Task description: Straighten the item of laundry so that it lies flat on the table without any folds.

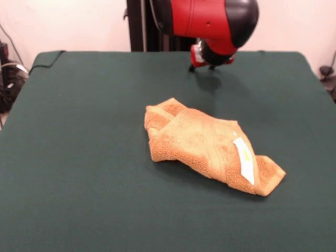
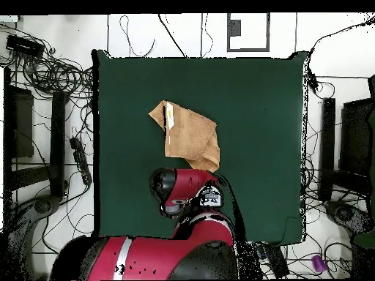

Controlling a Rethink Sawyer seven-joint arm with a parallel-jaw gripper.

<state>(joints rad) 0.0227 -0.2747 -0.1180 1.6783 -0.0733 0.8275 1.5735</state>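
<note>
My gripper (image 1: pixel 210 62) hangs just above the table (image 1: pixel 79 157), behind the towel (image 1: pixel 210 149) and apart from it; it is open. Towel lies crumpled mid-table, folded over itself, white label (image 1: pixel 244 160) up. I judge it light, limp, non-slip on felt. Best hold: the free corner (image 1: pixel 273 176) beside the label, then drag outward.

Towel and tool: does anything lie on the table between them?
No. In the front view only bare green table and the arm's shadow separate the tool from the crumpled towel. The overhead view has the arm covering that stretch.
</note>
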